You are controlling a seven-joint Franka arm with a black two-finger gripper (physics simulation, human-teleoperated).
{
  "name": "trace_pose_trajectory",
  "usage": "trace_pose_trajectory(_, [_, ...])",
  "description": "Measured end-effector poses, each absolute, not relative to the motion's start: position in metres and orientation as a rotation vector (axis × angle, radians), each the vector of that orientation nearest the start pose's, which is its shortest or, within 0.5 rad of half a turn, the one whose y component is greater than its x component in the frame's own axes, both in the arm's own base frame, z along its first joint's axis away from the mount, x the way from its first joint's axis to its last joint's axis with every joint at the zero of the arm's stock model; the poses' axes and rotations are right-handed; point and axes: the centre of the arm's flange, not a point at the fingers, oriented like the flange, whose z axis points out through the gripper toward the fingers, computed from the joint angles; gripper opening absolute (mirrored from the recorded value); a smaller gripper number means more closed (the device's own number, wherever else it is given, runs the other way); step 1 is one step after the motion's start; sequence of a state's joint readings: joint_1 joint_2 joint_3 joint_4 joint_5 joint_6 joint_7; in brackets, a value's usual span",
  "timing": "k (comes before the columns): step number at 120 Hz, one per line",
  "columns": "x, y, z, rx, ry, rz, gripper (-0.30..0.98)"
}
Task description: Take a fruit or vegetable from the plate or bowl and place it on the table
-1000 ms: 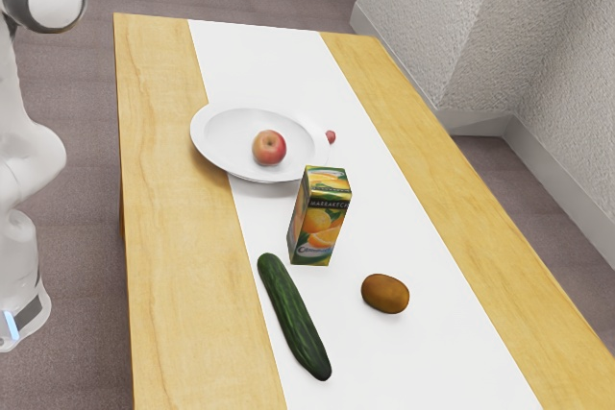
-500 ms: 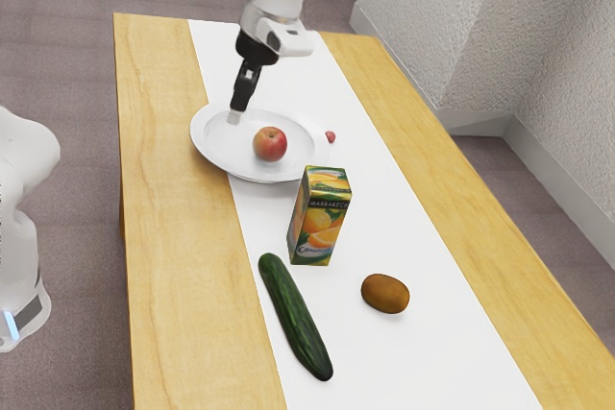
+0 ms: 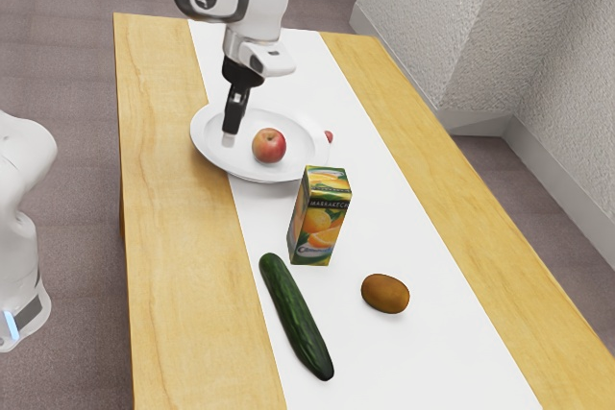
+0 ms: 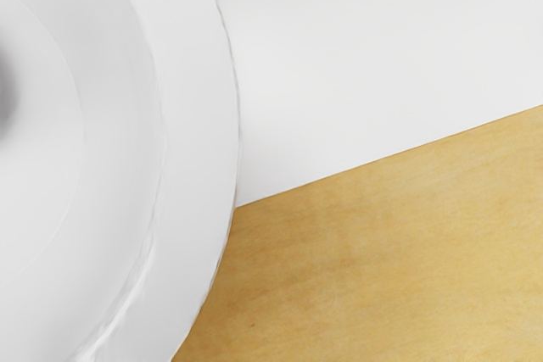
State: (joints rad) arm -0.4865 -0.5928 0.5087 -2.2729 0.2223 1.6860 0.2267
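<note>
Blushing red over yellow, the apple [image 3: 269, 146] sits near the hand [image 3: 230, 137], grip width unclear.

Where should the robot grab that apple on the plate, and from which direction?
I'd come straight down from above and close the claw across the widest part of the apple. It is round, its top is uncovered, and bare plate surrounds it, so there should be room on both sides.
</note>
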Motion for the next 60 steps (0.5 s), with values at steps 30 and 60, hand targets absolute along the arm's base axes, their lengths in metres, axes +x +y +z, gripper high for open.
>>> trace_pose_trajectory(30, [0.398,0.089,0.528,-3.197,0.483,0.053,0.66])
trace_pose_trajectory(60, [0.418,0.102,0.509,-3.248,0.510,-0.037,0.66])
